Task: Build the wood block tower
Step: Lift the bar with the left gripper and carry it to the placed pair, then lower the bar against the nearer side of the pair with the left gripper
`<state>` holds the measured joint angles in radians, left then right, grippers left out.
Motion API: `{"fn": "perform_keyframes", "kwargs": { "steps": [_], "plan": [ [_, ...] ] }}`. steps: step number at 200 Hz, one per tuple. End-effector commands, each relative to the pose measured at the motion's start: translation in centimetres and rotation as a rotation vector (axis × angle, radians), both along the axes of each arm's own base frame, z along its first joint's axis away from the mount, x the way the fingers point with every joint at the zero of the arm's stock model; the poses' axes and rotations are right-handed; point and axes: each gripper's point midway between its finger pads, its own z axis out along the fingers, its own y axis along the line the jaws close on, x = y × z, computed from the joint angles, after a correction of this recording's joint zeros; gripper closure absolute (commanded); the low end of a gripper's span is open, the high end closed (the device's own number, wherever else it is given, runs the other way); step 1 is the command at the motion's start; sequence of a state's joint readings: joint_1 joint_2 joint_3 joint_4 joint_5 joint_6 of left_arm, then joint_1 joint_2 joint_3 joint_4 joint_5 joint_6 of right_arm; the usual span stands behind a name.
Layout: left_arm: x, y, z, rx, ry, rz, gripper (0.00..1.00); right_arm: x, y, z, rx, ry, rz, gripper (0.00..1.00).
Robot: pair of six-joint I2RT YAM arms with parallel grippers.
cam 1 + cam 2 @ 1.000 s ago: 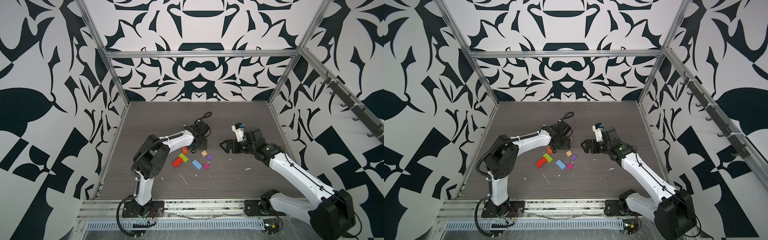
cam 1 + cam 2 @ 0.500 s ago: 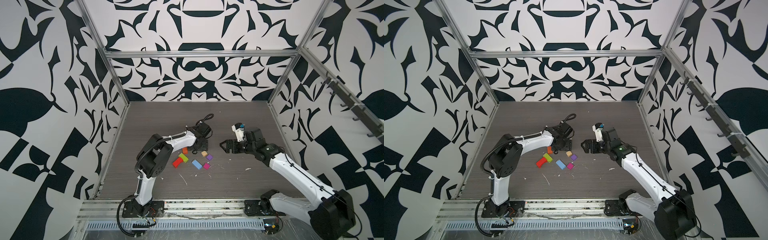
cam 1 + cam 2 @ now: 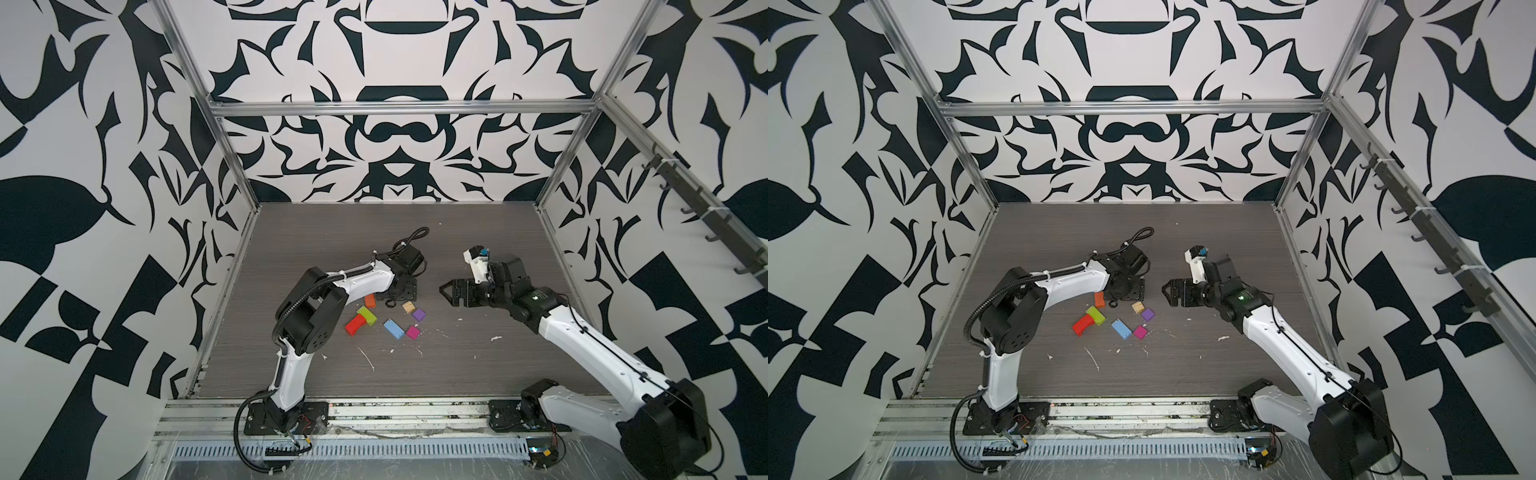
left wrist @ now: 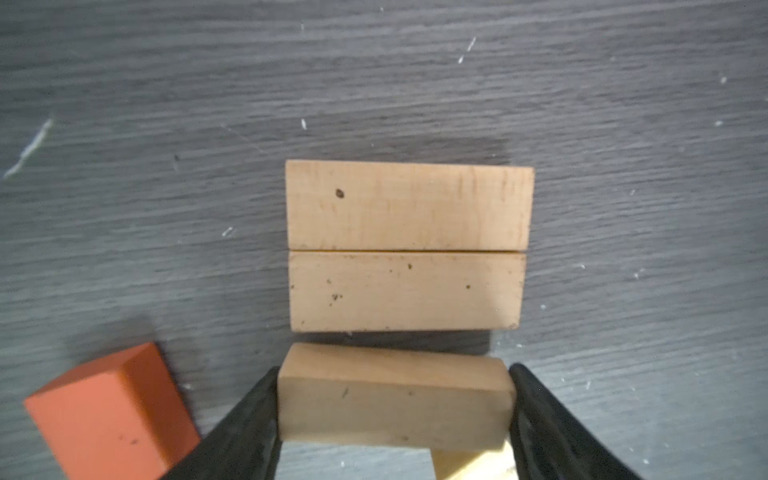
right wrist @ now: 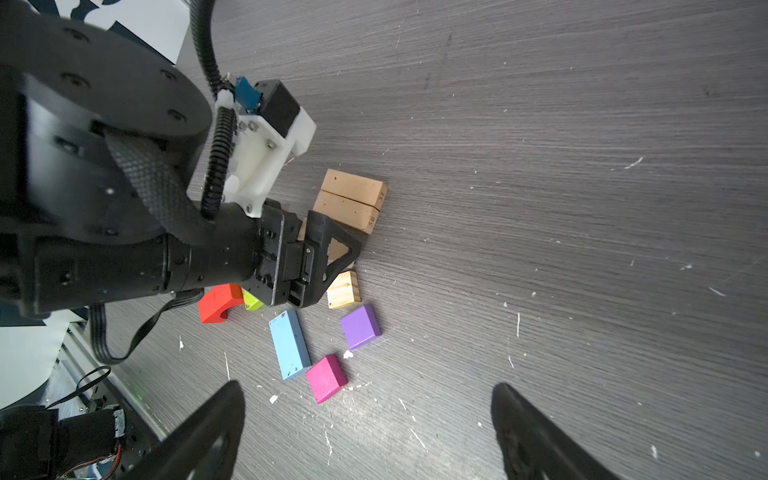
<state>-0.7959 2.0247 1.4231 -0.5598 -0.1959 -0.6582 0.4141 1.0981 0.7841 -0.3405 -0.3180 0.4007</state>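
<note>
Nearest the front rail, the loose wood blocks lie scattered on the dark grey table (image 3: 457, 232). A magenta cube (image 3: 413, 332) and a blue oblong (image 3: 393, 328) lie closest, just beside each other. A red block (image 3: 354, 324) touches a lime-green block (image 3: 367, 315) to their left. A little farther back are a purple cube (image 3: 419, 314) and a plain tan cube (image 3: 408, 307), near each other but apart. An orange block (image 3: 370, 301) lies to their left, by the left arm's wrist. White flecks dot the table around them. Behind this cluster the left gripper (image 4: 394, 399) points down at the table. Its black jaws are closed on the short ends of a plain tan oblong (image 4: 392, 401), which is slightly skewed in the grip. I cannot tell whether it rests on the table or is just off it. Just beyond it, with a thin shadowed gap between, is the start of the wood block tower: two more tan oblongs, the nearer one (image 4: 405, 291) and the farther one (image 4: 409, 205). They lie flat with their long sides touching, and nothing is on top of them. In both top views the left gripper hides this pair. The right gripper (image 3: 446, 291) hovers well apart to the right, facing the blocks, with its jaws spread wide and nothing between them.
</note>
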Motion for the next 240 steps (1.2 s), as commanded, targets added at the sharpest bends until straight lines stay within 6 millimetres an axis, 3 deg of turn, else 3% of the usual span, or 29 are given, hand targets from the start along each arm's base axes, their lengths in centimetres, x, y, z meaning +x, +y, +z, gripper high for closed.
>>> {"fn": "perform_keyframes", "kwargs": {
  "steps": [1, 240],
  "plan": [
    [0.00, 0.13, -0.53, 0.034, 0.012, 0.016, 0.43, 0.50, 0.27, 2.16, 0.016, -0.061, 0.005, 0.04],
    [0.26, 0.03, -1.48, 0.054, 0.021, 0.031, 0.42, 0.24, 0.04, 1.77, 0.007, -0.053, 0.001, 0.04]
  ]
}}
